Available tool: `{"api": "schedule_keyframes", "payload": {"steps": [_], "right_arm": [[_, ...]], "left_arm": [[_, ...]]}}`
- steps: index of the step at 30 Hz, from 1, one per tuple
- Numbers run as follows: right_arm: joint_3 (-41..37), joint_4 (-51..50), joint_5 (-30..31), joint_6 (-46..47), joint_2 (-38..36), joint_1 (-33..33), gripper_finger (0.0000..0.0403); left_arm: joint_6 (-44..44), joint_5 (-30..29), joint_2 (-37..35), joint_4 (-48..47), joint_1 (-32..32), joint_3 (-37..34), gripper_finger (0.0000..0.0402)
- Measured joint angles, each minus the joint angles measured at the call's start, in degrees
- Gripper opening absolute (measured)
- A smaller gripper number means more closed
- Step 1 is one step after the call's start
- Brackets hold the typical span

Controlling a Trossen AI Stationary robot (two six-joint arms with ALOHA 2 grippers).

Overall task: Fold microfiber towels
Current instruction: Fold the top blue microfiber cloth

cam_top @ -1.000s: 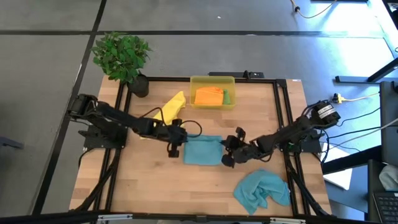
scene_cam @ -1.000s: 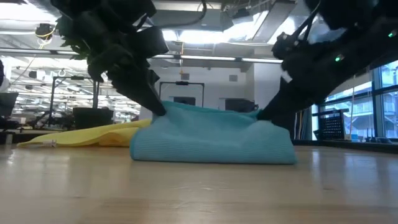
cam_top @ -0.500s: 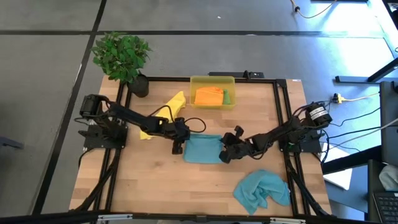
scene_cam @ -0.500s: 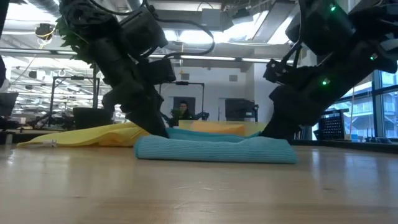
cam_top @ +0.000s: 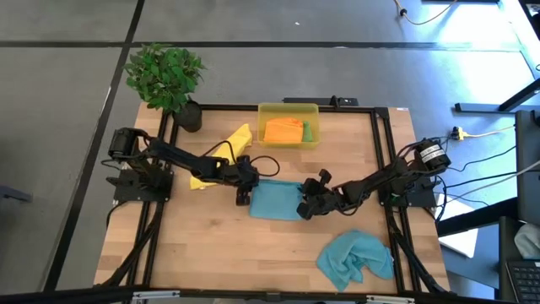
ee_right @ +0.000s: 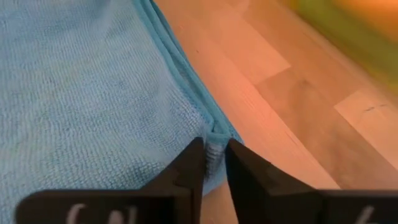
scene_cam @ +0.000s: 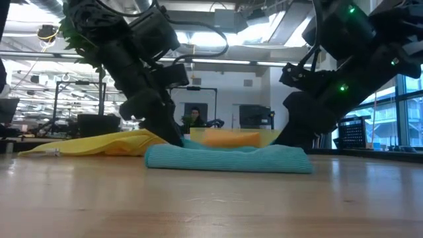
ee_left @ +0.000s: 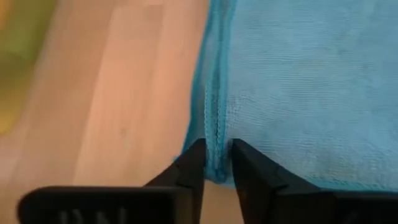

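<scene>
A light teal-blue towel [cam_top: 275, 201] lies folded flat in the middle of the table; it also shows in the low view [scene_cam: 228, 158]. My left gripper [cam_top: 245, 193] is opening on its left edge and my right gripper [cam_top: 305, 204] on its right edge, both low at the table. A yellow towel [cam_top: 226, 151] lies spread at the far left. An orange towel [cam_top: 283, 130] and a green towel [cam_top: 308, 131] lie in the yellow bin [cam_top: 288, 111]. A second teal-blue towel [cam_top: 354, 257] lies crumpled at the near right. My left gripper is letting go of the towel's hemmed left edge [ee_left: 215, 146], still between its two fingers, near a corner; several layers show there. The fingers [ee_left: 192, 167] slant down from the left. The towel lies flat on the table. My right gripper is letting go of the towel's right edge at a corner [ee_right: 214, 140], still between its two fingers [ee_right: 193, 163]. It slants down from the right. The towel lies flat on the table.
A potted plant [cam_top: 166, 78] stands at the table's far left corner. The bin stands at the far edge, behind the folded towel. Bare wood [cam_top: 211, 253] lies toward the near edge. A person [scene_cam: 193, 119] shows in the room behind.
Both grippers have gone down and a little toward the far edge with the towel's edge. The towel, humped up between them a second ago, now lies folded flat. Both grippers are now opening on it.
</scene>
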Motion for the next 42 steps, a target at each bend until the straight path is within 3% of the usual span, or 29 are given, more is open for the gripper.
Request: {"api": "schedule_keyframes", "payload": {"steps": [4,9,15,18,22,33,42], "right_arm": [[0.0,-1.0,0.3,-0.1,-1.8,0.0,0.0091],[0.0,-4.7,2.4,-0.2,-6.4,0.0,0.0098],[0.1,-4.8,0.1,-3.2,-9.9,1.1,0.0098],[0.1,-2.6,-5.3,-4.5,-9.5,2.1,0.0099],[0.1,0.7,-10.1,-4.6,-7.2,4.1,0.0099],[0.1,1.8,-10.7,1.4,1.8,5.2,0.0099],[0.0,1.3,-12.0,-0.5,-2.1,5.2,0.0099]], "left_arm": [[0.0,-2.5,-0.1,-0.5,0.0,0.6,0.0099],[0.4,-4.3,-3.3,-2.5,-0.1,1.3,0.0105],[-0.4,-2.6,-7.6,-1.5,-1.5,1.4,0.0107],[-2.2,0.8,-7.0,0.3,-4.4,1.3,0.0107],[-3.7,0.5,-3.6,2.7,-9.7,1.3,0.0105],[-6.5,-3.0,3.5,6.7,-15.8,1.3,0.0101],[-6.5,-2.9,3.8,5.7,-15.7,1.3,0.0101]]}}
